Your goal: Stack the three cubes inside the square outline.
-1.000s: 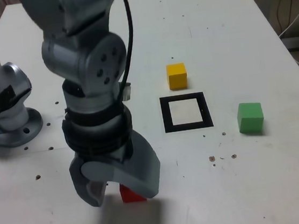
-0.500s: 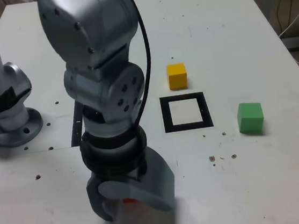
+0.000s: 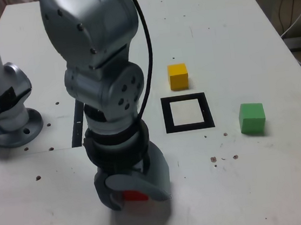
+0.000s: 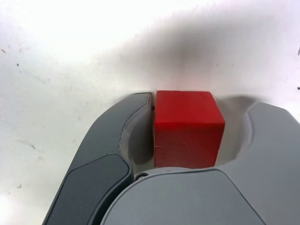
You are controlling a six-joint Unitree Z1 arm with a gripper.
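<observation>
Since a second ago the hand (image 3: 131,193) has dropped over the red cube (image 4: 187,127) and narrowed; one finger touches it, the other shows a gap, so no firm grip yet. The cube sits on the worktop (image 3: 266,175), well apart from the square outline (image 3: 187,112), with the yellow cube (image 3: 178,75) and green cube (image 3: 252,118) waiting beside that frame.

The white table (image 3: 229,38) bears a red cube (image 3: 134,196), yellow cube (image 3: 178,75), green cube (image 3: 252,118) and black square outline (image 3: 187,112).

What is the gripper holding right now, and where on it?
The gripper straddles the red cube, jaws on two opposite side faces. One jaw touches; a gap shows at the other, so a firm hold cannot be told.
</observation>
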